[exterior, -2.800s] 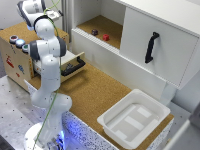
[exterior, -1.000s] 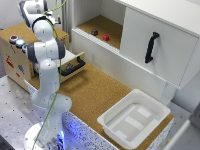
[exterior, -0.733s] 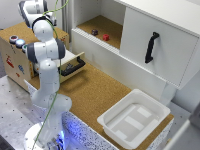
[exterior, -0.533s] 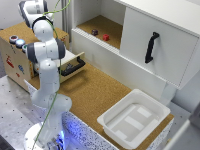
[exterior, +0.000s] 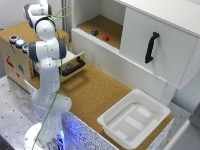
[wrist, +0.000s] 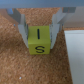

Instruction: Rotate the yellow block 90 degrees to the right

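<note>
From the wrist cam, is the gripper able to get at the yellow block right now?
Yes: the yellow block sits between the gripper's two fingers, nothing else nearby. They already grip it.

the yellow block [wrist: 39, 40] carries two black marks in the wrist view, a straight stroke like an "i" on its upper face and an "s" on the face toward the camera.
</note>
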Tool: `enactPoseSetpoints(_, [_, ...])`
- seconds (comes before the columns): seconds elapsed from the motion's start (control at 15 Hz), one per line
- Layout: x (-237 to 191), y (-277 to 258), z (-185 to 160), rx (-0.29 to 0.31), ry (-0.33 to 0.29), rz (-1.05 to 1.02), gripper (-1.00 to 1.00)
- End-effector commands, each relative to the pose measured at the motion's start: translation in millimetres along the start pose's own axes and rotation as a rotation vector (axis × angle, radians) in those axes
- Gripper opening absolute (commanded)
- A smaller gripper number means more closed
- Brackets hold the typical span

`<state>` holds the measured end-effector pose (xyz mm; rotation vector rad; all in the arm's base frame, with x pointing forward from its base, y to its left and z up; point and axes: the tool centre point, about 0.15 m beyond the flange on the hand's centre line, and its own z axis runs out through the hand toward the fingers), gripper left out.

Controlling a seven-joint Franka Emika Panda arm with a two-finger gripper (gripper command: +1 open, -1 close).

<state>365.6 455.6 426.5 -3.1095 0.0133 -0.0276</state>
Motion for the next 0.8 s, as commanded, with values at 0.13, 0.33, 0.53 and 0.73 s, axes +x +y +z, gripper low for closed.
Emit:
enactPoseSetpoints(0.13, [3.6,7.2,-3.3,0.056,-0.02,0.072,1.0])
enactPoseSetpoints(0.33, [-9.2,-8.1,-23.8,0.041,0.068,0.031,1.0])
enactPoseSetpoints(0.53, [-17.9,-9.8,-60.5,-0.046,0.137,-0.038,1.0])
enactPoseSetpoints(0.73, [-30.4,-9.0,-84.1,-0.067,0.186,-0.118,1.0])
